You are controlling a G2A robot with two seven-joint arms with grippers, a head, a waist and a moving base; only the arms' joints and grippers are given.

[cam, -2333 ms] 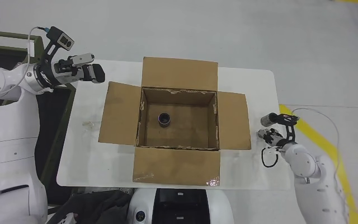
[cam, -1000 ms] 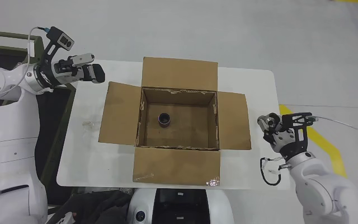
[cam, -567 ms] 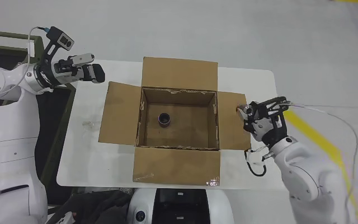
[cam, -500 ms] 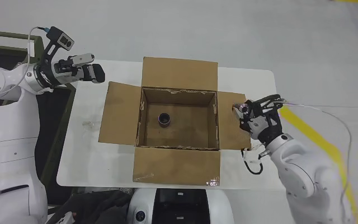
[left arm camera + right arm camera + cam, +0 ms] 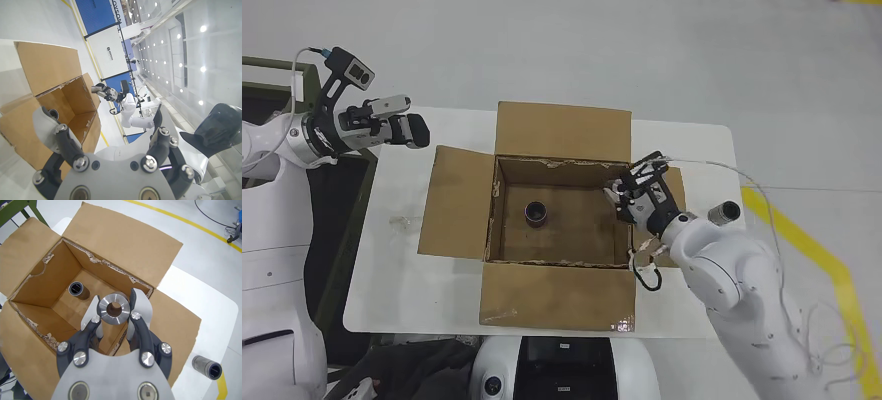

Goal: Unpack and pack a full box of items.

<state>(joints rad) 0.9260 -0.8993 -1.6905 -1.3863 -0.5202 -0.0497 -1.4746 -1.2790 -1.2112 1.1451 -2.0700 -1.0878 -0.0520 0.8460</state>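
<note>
Over the last couple of seconds the right gripper has swung in from the 3 o'clock edge of the table, crossed the right-hand flap, and now hangs just above the 3 o'clock wall of the cardboard box. Its fingers are clamped on the sides of a steel bushing, bore end facing the wrist camera, with the box floor open below it.

A first bearing sleeve stands upright on the box floor, toward 9 o'clock from the centre and well apart from the spot beneath the carried part. A second bearing sleeve stands on the table past the right flap, at 3 o'clock.

The left gripper has not moved: it sits off the box's 10 o'clock corner, fingers spread with nothing between them.

This looks like the packing half of the task, early on: one item is in, one is arriving, and at least one is waiting outside. The next step is likely a descent inside the wall, staying clear of the torn cardboard lip, before release.
</note>
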